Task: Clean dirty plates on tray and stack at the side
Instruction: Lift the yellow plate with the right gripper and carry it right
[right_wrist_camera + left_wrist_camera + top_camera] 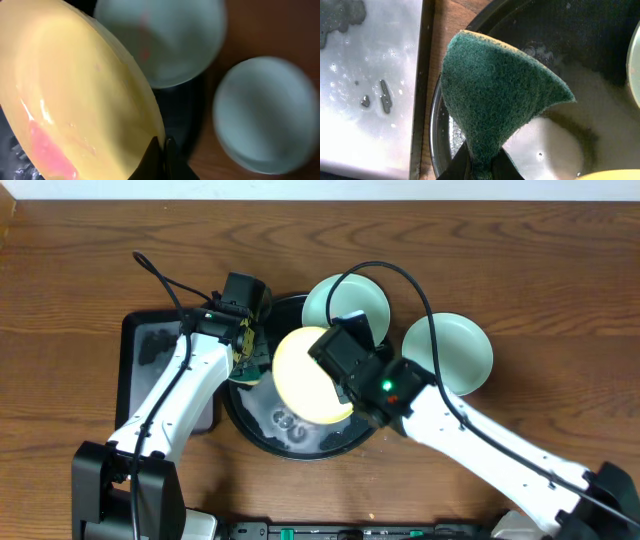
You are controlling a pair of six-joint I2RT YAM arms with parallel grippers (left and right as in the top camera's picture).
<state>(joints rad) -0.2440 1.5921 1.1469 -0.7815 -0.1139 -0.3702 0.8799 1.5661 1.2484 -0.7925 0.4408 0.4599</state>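
Observation:
My right gripper [162, 145] is shut on the rim of the pale yellow plate [305, 378] and holds it tilted over the round black tray [262, 438]; the plate [75, 90] has a pink smear low on its face. My left gripper [481, 162] is shut on a green scouring sponge [495, 90], which hangs over the tray's left rim [439, 140], beside the yellow plate [247, 345]. One aqua plate [345, 302] sits at the tray's back edge and shows in the right wrist view [165, 40]. The other aqua plate [448, 352] lies on the table to the right [265, 115].
A smaller black rectangular tray [150, 350] with a wet, soapy surface [370, 80] lies left of the round tray. Soapy water pools in the round tray's bottom [290, 425]. Cables run above the plates.

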